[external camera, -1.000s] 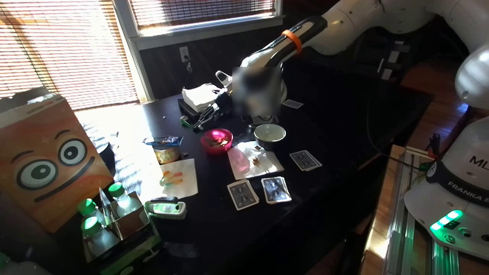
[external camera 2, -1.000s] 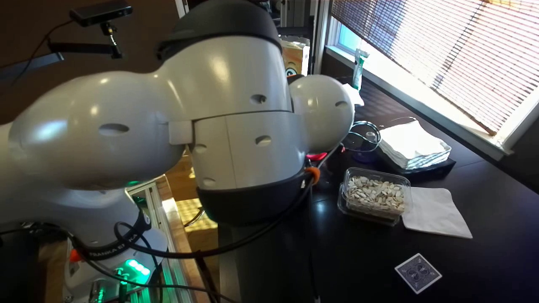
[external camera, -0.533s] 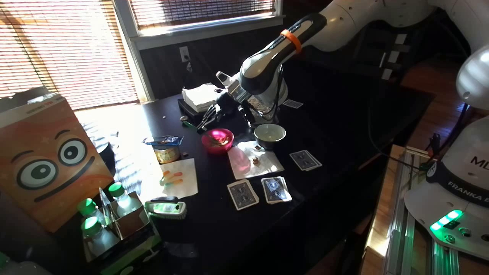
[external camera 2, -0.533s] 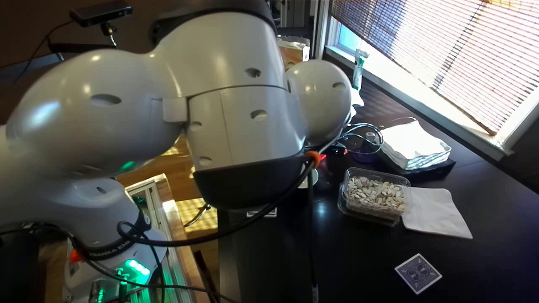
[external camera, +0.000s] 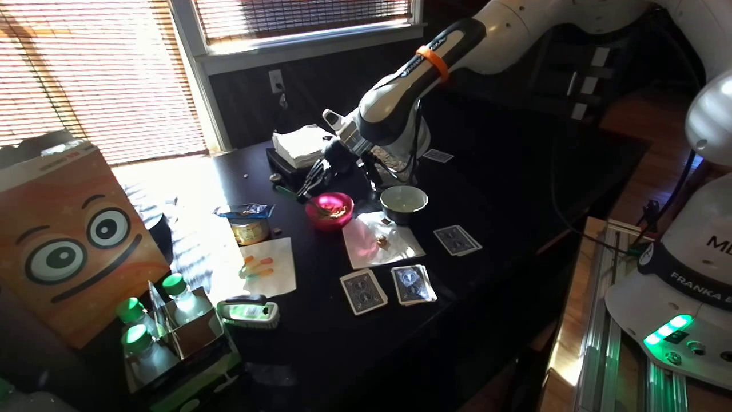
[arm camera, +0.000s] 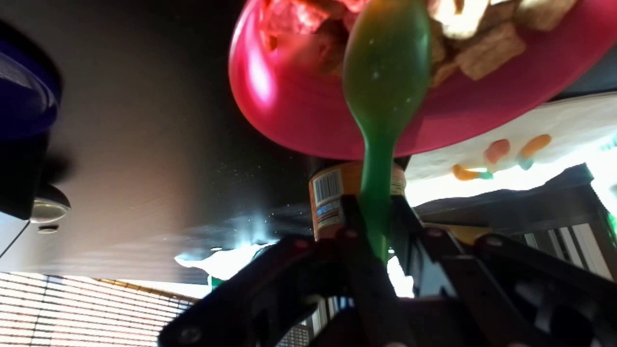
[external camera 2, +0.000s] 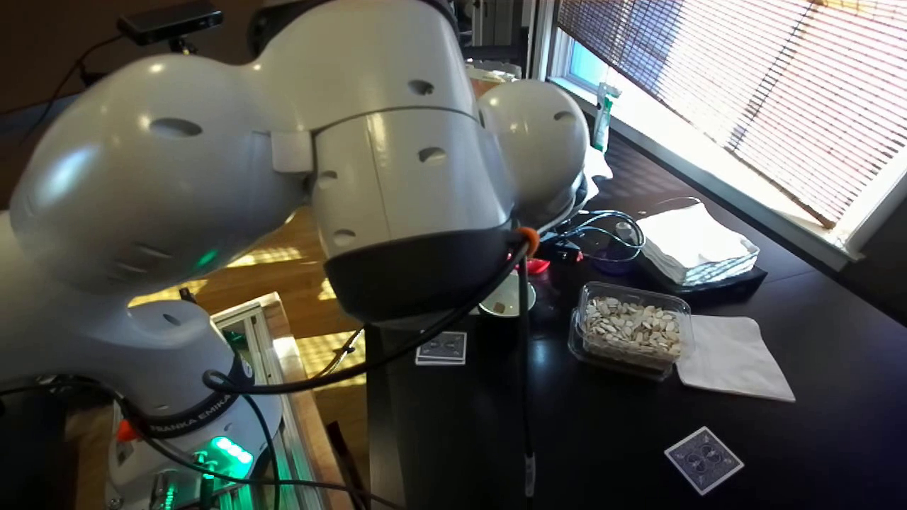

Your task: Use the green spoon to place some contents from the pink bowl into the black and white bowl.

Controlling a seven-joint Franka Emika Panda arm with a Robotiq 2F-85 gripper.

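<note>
My gripper [arm camera: 373,205] is shut on the green spoon [arm camera: 381,164], with its fingers on either side of the handle. In the wrist view the spoon's head lies across the brown and reddish pieces in the pink bowl [arm camera: 308,120]; whether it carries any cannot be told. An exterior view has the green handle end [external camera: 284,190] poking out behind the gripper, while the head dips inside the pink bowl [external camera: 327,225]. Beside that bowl stands the black and white bowl [external camera: 405,197], dark outside and pale inside. A brown piece shows in the black and white bowl [external camera 2: 503,289] in an exterior view.
A napkin [external camera: 354,252] with crumbs lies before the bowls, near card piles [external camera: 363,292]. A can [external camera: 250,233] topped by a blue packet stands close to the pink bowl. Behind are a napkin stack [external camera: 303,146] and a clear box of seeds [external camera 2: 634,326].
The gripper has shifted slightly down, and the spoon's head has come into the pink bowl. The pink bowl has slid a little toward the black and white bowl.
</note>
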